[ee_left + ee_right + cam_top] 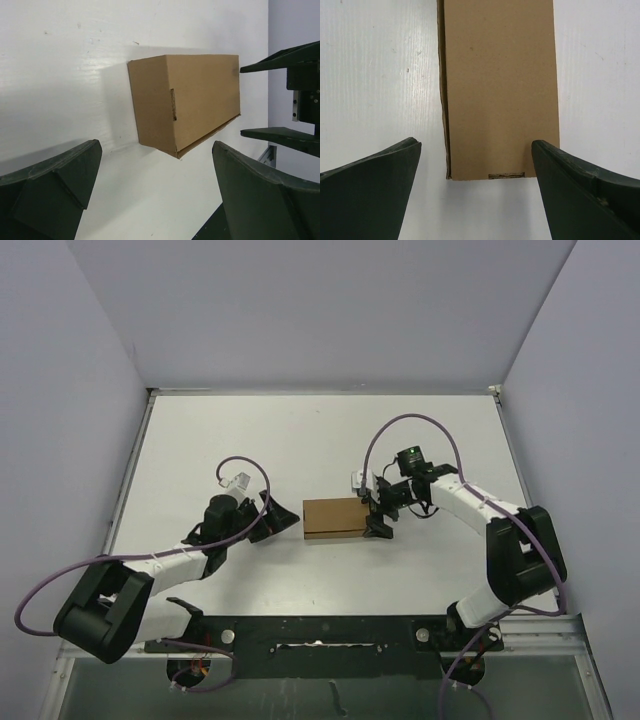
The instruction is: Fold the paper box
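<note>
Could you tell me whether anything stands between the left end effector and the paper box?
Nothing visible does: only bare table separates the open left end effector from the paper box. The right end effector stands open at its opposite end.

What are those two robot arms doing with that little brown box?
They are folding a paper box, and it already looks folded up into a closed box. It sits on the white table between the two arms. The left gripper is open, a little away from one end. The right gripper is open at the other end. Neither one is holding the box.
</note>
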